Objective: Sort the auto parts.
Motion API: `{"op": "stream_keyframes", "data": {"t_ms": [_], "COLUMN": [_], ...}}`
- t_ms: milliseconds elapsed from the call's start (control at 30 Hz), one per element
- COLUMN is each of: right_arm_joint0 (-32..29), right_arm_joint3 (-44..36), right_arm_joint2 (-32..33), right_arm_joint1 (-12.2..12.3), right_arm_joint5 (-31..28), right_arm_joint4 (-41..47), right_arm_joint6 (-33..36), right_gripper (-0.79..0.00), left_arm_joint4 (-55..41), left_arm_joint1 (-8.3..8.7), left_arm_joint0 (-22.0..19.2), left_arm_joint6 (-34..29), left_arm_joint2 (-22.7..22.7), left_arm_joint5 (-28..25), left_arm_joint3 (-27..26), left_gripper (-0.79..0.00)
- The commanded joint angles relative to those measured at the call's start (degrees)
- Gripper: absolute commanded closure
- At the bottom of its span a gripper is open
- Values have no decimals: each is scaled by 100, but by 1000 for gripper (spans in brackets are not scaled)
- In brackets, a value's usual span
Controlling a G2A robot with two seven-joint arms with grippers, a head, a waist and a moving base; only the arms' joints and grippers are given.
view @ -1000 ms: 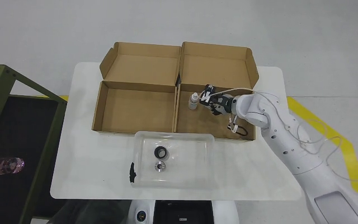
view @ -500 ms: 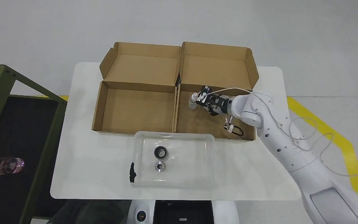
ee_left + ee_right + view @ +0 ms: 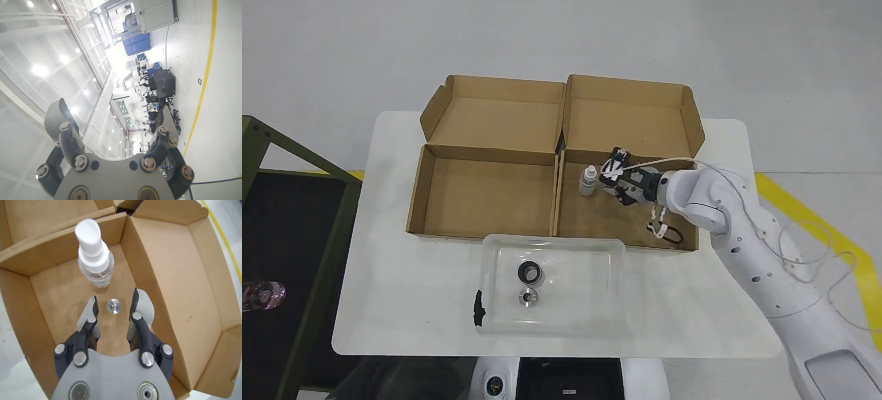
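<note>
My right gripper [image 3: 115, 295] hangs open above the right cardboard box [image 3: 170, 279], well clear of its floor. A small round metal part [image 3: 113, 306] lies on the floor below, seen between the two fingers, touching neither. Just beyond it stands a clear spray bottle [image 3: 95, 262] with a white cap, near the box corner. From above, the right gripper [image 3: 615, 167] is beside the bottle [image 3: 588, 180]. A clear plastic tray [image 3: 587, 242] at the table's front holds a black ring [image 3: 531, 271] and a metal part [image 3: 531, 297]. My left gripper [image 3: 111, 113] is open, holds nothing, and points up into the room.
A second cardboard box [image 3: 482, 195] stands left of the first, both with lids folded back. A small black object [image 3: 478, 308] lies on the white table by the tray's left corner. A dark cart [image 3: 282, 250] stands left of the table.
The right gripper swung a little toward the bottle, then came back to about where it was a second ago. Tray and boxes have not moved.
</note>
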Motion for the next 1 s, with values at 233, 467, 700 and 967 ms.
{"op": "stream_keyframes", "data": {"t_ms": [233, 467, 700, 967], "right_arm_joint0": [-897, -1460, -1807, -1686], "right_arm_joint3": [-1260, -2073, -2679, -2842], "right_arm_joint2": [738, 945, 755, -47], "right_arm_joint1": [231, 329, 353, 255], "right_arm_joint5": [-375, -734, -903, -1016], "right_arm_joint4": [122, 169, 34, -281], "right_arm_joint6": [-168, -339, -420, -359], "right_gripper": [-345, -366, -366, -363], "left_arm_joint4": [0, 0, 0, 0], "left_arm_joint1": [0, 0, 0, 0], "left_arm_joint0": [0, 0, 0, 0], "left_arm_joint6": [0, 0, 0, 0], "left_arm_joint2": [0, 0, 0, 0], "left_arm_joint5": [0, 0, 0, 0], "left_arm_joint3": [0, 0, 0, 0], "left_gripper": [-785, -785, -785, -785]}}
